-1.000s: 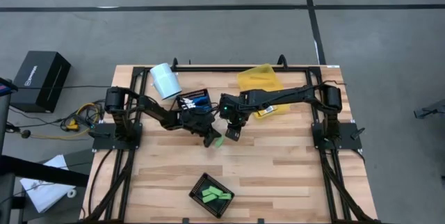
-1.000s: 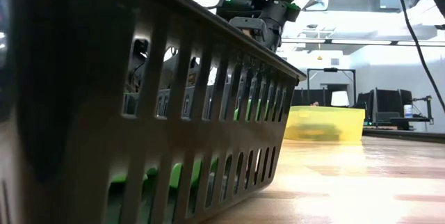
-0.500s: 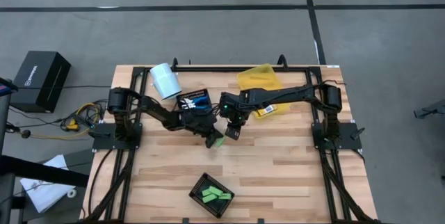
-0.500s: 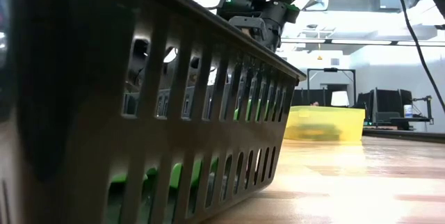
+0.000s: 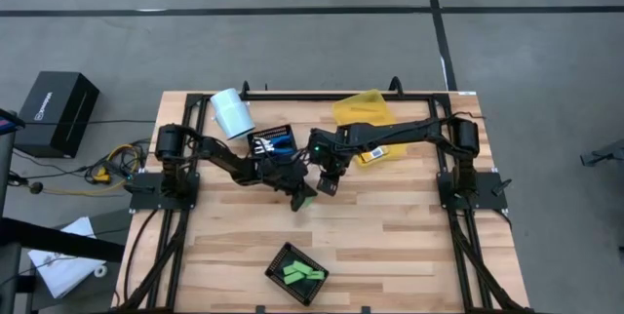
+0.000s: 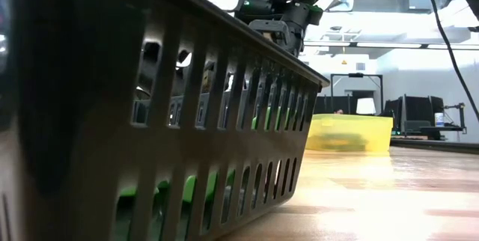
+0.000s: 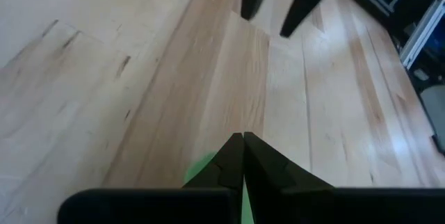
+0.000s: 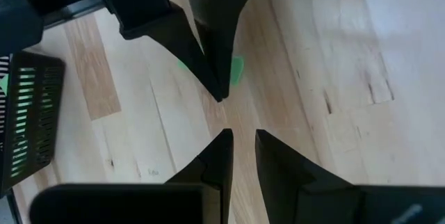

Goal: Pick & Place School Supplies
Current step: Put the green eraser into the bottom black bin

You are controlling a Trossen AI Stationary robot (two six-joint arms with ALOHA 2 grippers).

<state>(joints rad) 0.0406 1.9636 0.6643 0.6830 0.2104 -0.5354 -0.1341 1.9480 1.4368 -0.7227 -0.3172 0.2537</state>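
Pickup looks to be the step in hand: the left end effector (image 5: 304, 200), above the middle of the wooden slatted tabletop (image 5: 390, 236), has its fingers pressed together just over a small light-green oblong piece (image 5: 306, 200). In the left wrist view the same piece (image 7: 203, 168) shows only as a green sliver behind the closed fingertips, lying on the boards. Its long axis cannot be read with confidence; in the overhead view it seems to lie slanted across the planks, and which end leads is hidden by the fingers.

The right end effector (image 5: 327, 187) hovers just beside it, narrowly parted, with nothing seen between its fingers.

Next, the left arm would likely need to grip the piece and carry it toward the black slotted plastic tray (image 5: 297, 273) near the front edge, where other green pieces (image 5: 303, 274) already lie, then lower and release over it. The risk is clipping the close right arm on departure.
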